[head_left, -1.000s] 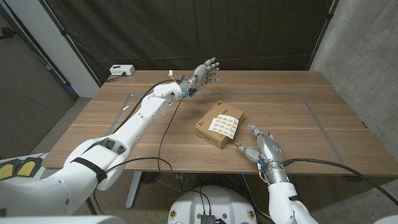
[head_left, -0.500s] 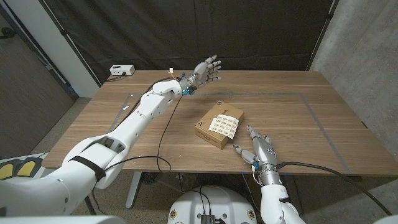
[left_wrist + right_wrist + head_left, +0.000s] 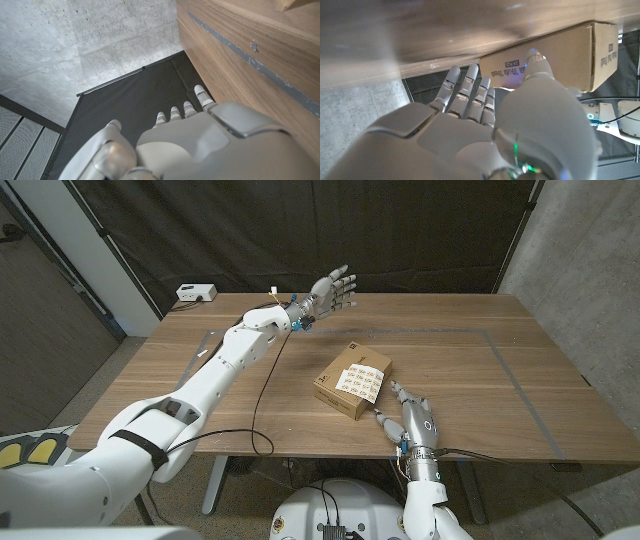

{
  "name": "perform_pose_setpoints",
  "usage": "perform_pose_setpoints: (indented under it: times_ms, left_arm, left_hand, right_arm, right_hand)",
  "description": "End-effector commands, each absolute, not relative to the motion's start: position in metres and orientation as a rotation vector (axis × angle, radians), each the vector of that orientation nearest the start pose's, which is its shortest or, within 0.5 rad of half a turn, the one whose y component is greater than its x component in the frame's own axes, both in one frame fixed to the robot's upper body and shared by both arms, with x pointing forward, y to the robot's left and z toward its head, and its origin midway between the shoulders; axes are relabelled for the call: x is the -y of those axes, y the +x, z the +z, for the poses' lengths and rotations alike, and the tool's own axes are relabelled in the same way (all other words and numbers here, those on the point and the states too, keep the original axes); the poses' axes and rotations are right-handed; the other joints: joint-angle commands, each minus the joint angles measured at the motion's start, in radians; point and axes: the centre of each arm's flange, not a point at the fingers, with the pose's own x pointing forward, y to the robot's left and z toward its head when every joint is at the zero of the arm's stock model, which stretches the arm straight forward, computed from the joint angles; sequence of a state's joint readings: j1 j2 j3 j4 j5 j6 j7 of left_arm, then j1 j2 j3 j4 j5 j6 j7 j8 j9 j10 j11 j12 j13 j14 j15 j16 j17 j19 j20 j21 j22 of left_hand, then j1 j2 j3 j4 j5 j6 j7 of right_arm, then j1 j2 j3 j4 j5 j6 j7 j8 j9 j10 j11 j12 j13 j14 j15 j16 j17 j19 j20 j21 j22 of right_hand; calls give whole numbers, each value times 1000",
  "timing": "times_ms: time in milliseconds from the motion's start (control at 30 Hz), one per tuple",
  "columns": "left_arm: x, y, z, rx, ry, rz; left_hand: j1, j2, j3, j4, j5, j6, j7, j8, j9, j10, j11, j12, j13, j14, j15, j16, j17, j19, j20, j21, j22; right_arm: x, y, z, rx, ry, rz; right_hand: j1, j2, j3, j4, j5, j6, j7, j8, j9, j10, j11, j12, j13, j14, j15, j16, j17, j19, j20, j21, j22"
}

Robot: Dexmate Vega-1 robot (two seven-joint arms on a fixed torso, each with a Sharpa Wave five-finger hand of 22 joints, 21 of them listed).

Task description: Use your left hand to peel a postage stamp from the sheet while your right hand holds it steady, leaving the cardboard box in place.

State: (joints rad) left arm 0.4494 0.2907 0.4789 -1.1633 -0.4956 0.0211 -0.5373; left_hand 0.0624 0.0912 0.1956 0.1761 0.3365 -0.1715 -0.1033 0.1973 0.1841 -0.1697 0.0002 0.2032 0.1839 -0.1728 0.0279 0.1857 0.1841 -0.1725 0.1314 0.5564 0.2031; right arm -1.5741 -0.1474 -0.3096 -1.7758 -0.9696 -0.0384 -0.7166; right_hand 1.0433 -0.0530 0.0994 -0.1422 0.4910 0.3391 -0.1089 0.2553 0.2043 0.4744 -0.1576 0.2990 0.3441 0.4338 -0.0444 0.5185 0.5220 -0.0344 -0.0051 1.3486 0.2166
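wooden table (image 3: 470,370) | cardboard box (image 3: 352,381), print unreadable | both hands' fingers spread, empty

Wooden worktop (image 3: 470,370) carries a cardboard box (image 3: 340,393) near its centre, and a white power strip (image 3: 195,293) sits at ten o'clock.

The desk (image 3: 470,370) is warm brown wood with a fine lengthwise grain and a thin grey line marking out a rectangle, and on it sits a tan cardboard box (image 3: 345,392) with small black print on its side and a white stamp sheet (image 3: 360,379) on top, patterned with rows of small yellowish stamps. Both arms are glossy white, the left robot hand (image 3: 333,290) and right robot hand (image 3: 412,416) pale silver-grey. Behind hangs a black curtain (image 3: 300,230) beside a mottled grey concrete wall (image 3: 590,250).
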Motion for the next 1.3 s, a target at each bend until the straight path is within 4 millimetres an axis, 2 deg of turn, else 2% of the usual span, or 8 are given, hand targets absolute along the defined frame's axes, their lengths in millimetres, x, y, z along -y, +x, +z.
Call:
perform_pose_setpoints:
  times_ms: [33, 133, 333, 700, 867, 1033, 1133, 1300]
  left_arm:
    - [-119, 662, 101, 514, 203, -825]
    - [-121, 661, 100, 511, 205, -815]
    - [-124, 660, 97, 498, 194, -801]
    - [-124, 661, 97, 470, 157, -805]
    - [-122, 664, 96, 449, 141, -814]
    - [-121, 667, 95, 430, 126, -824]
    - [-120, 668, 96, 427, 124, -824]
    - [-122, 669, 95, 418, 108, -817]
  left_hand:
    - [-16, 44, -2, 5, -1, -52, -7, -5, 3, -63, 5, -1, 3, -93, -4, 2, 1, -159, 1, 2, 2]
    - [-19, 43, -4, 5, -1, -53, -10, -5, 3, -64, 5, -2, 3, -93, -4, 2, 1, -160, 0, 1, 2]
    - [-25, 42, -8, 5, 0, -54, -12, -6, 3, -65, 7, -1, 4, -92, -5, 3, 1, -158, 0, 2, 2]
    - [-32, 40, -13, 5, 1, -55, -14, -6, 3, -64, 6, -1, 4, -91, -4, 4, 1, -159, 0, 2, 2]
    - [-35, 39, -15, 5, 2, -55, -14, -6, 3, -65, 6, -1, 4, -91, -2, 4, 1, -161, 0, 1, 2]
    - [-38, 38, -18, 5, 2, -57, -15, -6, 3, -66, 6, -1, 4, -91, -3, 4, 1, -158, 0, 2, 2]
    - [-40, 38, -20, 5, 3, -58, -15, -6, 3, -66, 6, -1, 4, -91, -3, 3, 1, -163, 1, 0, 2]
    - [-42, 38, -22, 5, 4, -59, -14, -7, 3, -67, 7, -1, 4, -93, -2, 3, 1, -161, -1, 1, 2]
  right_arm:
    - [154, 479, -247, 810, -784, -548]
    - [154, 481, -246, 842, -758, -551]
    - [154, 484, -238, 911, -689, -563]
    - [150, 493, -227, 1003, -591, -530]
    - [148, 494, -224, 1028, -550, -508]
    - [147, 495, -222, 1045, -540, -481]
    - [147, 496, -220, 1056, -524, -470]
    - [146, 498, -215, 1081, -509, -456]
  right_hand:
    - [40, -2, -15, -5, 15, 95, -27, 26, 2, 105, -26, 33, -5, 82, -178, 73, 33, 46, -30, 36, 9]
    - [63, 0, -28, -2, 23, 154, -28, 39, 1, 174, -20, 57, -5, 118, -180, 119, 61, 53, -36, 59, 15]
    - [80, 8, -40, 4, 27, 207, -27, 47, 1, 230, -24, 77, -2, 161, -182, 170, 91, 62, -46, 85, 22]
    - [102, 25, -65, 15, 26, 343, -64, 75, 2, 339, -45, 129, 17, 229, -185, 242, 127, 67, -56, 131, 30]
    - [107, 28, -69, 17, 24, 366, -65, 77, 2, 352, -45, 141, 24, 243, -186, 252, 130, 74, -65, 139, 28]
    - [132, 38, -76, 14, 19, 432, -103, 78, -2, 366, -47, 163, 44, 267, -186, 271, 143, 78, -73, 143, 3]
    - [168, 47, -78, 7, 15, 517, -105, 81, -6, 373, -44, 189, 68, 275, -188, 276, 154, 74, -69, 141, -16]
    - [215, 72, -88, 10, -3, 679, -103, 73, -11, 380, -43, 274, 147, 309, -188, 289, 188, 62, -62, 153, -23]
